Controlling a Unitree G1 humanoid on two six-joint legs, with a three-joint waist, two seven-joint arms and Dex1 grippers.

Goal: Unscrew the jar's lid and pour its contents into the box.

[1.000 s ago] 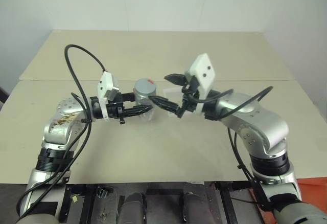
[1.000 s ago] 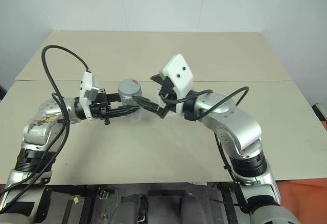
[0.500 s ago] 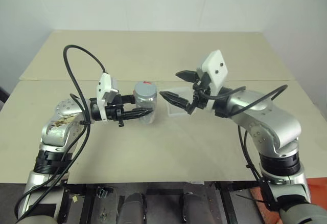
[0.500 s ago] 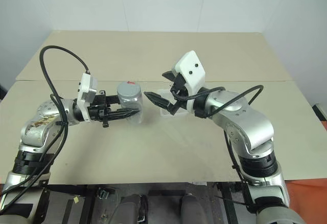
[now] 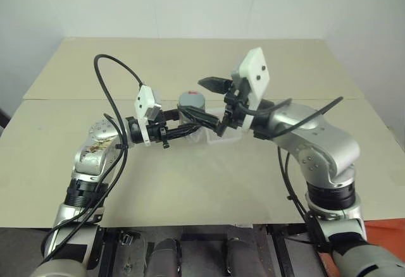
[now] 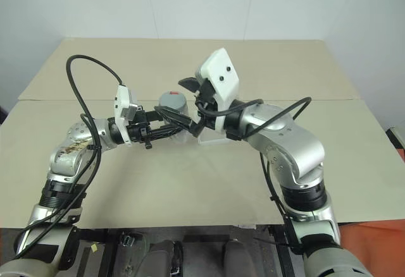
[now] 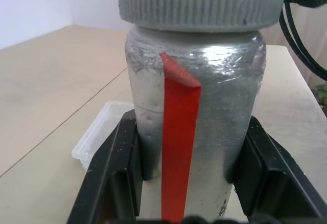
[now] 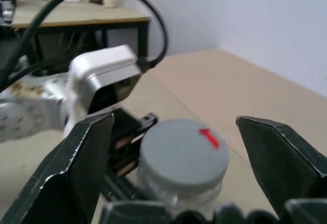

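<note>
Gripping the jar (image 7: 194, 127) upright above mid-worktop (image 5: 190, 182), left gripper (image 5: 190, 125) fingers clenched on its sides; lid (image 8: 183, 152) on. Straddling the lid, right gripper (image 8: 189, 147) fingers spread wide, not touching. Lying just to the right, the clear box (image 7: 102, 134).

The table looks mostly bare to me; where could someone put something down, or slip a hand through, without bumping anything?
The far half of the table, beyond the seam, is bare, as are the near strip and both side edges. The middle is crowded: the left gripper holds the jar upright there, the open right gripper straddles its lid, and the box lies just to the right.
</note>
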